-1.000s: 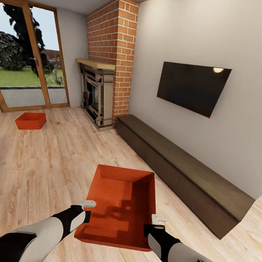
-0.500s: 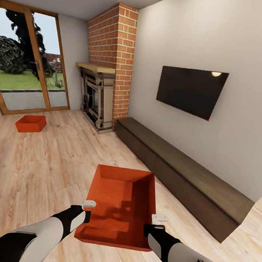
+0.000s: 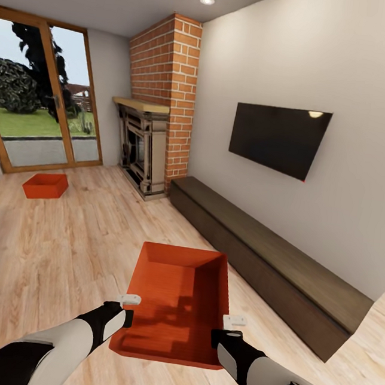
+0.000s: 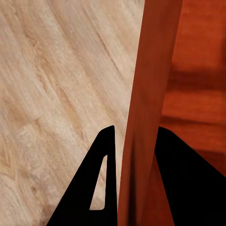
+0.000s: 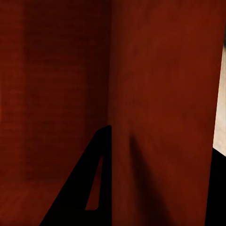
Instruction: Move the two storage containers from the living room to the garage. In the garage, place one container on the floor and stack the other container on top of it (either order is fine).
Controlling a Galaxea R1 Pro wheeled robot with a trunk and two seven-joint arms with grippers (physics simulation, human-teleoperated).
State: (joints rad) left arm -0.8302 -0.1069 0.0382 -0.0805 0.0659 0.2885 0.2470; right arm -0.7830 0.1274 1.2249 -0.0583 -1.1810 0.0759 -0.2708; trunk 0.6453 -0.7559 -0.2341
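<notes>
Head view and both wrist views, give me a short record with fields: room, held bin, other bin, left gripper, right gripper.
room: living room, wood plank floor, brick fireplace, wall TV
held bin: gripped at both side walls, open top up
other bin: on the floor near the glass doors
left gripper: shut on left wall
right gripper: shut on right wall

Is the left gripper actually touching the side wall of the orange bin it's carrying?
Touching. In the left wrist view the left gripper has one black finger on each face of the bin's wall.
</notes>
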